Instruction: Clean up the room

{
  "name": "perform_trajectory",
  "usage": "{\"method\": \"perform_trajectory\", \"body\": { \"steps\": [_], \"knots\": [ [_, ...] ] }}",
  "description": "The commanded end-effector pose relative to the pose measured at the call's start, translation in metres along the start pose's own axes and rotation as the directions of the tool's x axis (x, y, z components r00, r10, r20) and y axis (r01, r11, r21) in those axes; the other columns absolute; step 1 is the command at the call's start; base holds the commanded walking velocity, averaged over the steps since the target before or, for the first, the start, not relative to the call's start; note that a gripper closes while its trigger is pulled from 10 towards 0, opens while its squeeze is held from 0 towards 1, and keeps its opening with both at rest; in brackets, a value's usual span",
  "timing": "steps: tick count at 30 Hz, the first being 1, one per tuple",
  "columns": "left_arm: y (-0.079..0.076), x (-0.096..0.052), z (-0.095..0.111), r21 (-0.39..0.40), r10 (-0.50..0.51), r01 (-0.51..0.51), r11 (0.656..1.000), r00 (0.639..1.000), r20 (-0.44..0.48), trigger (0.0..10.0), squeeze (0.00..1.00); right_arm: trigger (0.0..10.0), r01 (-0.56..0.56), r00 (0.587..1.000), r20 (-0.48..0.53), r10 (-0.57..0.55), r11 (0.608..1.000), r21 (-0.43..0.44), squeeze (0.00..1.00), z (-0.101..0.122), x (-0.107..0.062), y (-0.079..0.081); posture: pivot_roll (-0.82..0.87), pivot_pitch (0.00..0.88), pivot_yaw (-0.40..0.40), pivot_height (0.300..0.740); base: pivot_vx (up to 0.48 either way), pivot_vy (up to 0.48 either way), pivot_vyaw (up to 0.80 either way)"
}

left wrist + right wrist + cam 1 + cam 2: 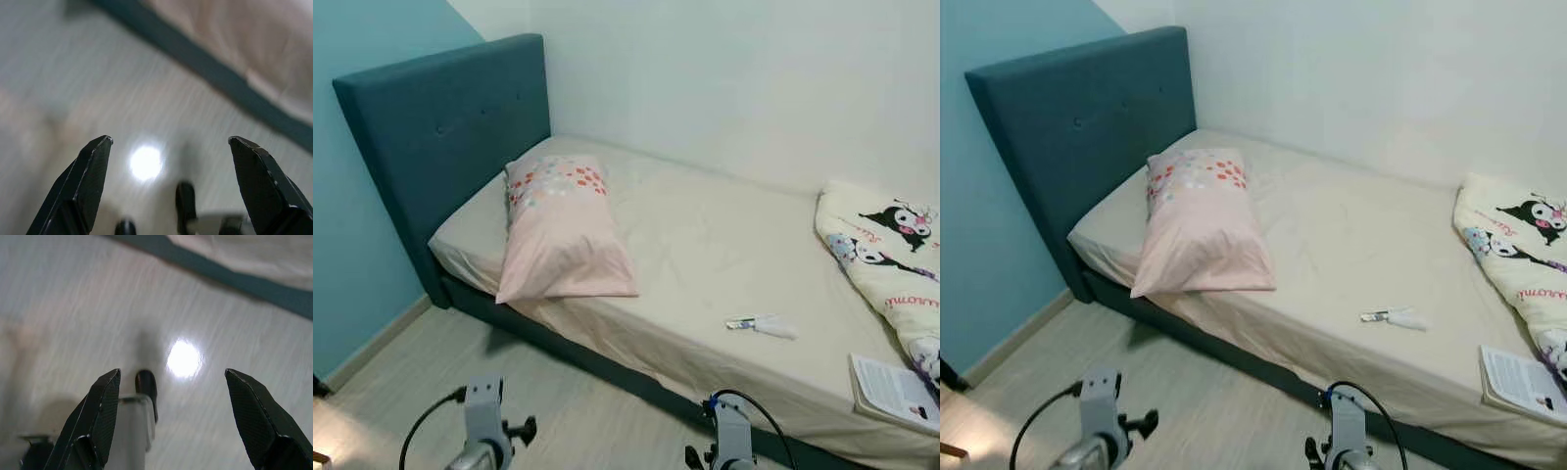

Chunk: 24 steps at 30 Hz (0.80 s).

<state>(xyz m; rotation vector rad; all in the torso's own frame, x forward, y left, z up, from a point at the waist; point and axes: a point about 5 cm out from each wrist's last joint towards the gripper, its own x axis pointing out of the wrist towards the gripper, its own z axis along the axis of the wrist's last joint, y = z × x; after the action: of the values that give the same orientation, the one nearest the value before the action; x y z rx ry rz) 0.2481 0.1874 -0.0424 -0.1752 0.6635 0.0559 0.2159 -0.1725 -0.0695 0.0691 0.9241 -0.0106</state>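
we stand back from the cream-sheeted bed with the teal padded headboard (440, 127), both arms low over the pale wood floor (578, 411), likely because nothing is chosen yet. the left gripper (168, 147) and right gripper (171, 377) hang spread wide and empty. the small white tube-like item (764, 325), the open white booklet (891, 390) and the crumpled cartoon-print quilt (881, 245) lie far right on the mattress, well apart from both jaws, with the pink dotted pillow (558, 230) far left.
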Motion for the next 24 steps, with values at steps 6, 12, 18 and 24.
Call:
{"method": "perform_trajectory", "body": {
  "steps": [6, 12, 18, 24],
  "knots": [
    [-0.006, 0.006, 0.032, -0.011, -0.022, 0.023, 1.000, 0.993, 0.116, 10.0, 0.00, 10.0, -0.044, 0.997, 0.068, 0.047, 0.998, -0.045, 0.00, 0.017, 0.002, 0.008, -0.05, 0.000, -0.056, 0.740, 0.349, 0.000, 0.00],
    [-0.012, 0.009, 0.052, -0.024, -0.035, 0.041, 0.999, 0.980, 0.195, 10.0, 0.00, 10.0, -0.114, 0.984, 0.124, 0.127, 0.987, -0.109, 0.00, 0.035, 0.002, 0.013, -0.05, 0.000, -0.050, 0.740, 0.365, 0.000, 0.00],
    [-0.017, 0.011, 0.080, -0.031, -0.068, 0.081, 0.996, 0.951, 0.303, 10.0, 0.00, 10.0, -0.113, 0.964, 0.222, 0.145, 0.982, -0.149, 0.00, 0.066, 0.001, 0.017, -0.06, 0.000, -0.045, 0.740, 0.368, 0.000, 0.39],
    [-0.024, 0.010, 0.105, -0.025, -0.109, 0.130, 0.991, 0.909, 0.401, 10.0, 0.00, 10.0, -0.129, 0.917, 0.355, 0.181, 0.978, -0.163, 0.00, 0.109, -0.004, 0.025, -0.08, 0.000, -0.040, 0.740, 0.369, 0.000, 0.00]
  ]
}}
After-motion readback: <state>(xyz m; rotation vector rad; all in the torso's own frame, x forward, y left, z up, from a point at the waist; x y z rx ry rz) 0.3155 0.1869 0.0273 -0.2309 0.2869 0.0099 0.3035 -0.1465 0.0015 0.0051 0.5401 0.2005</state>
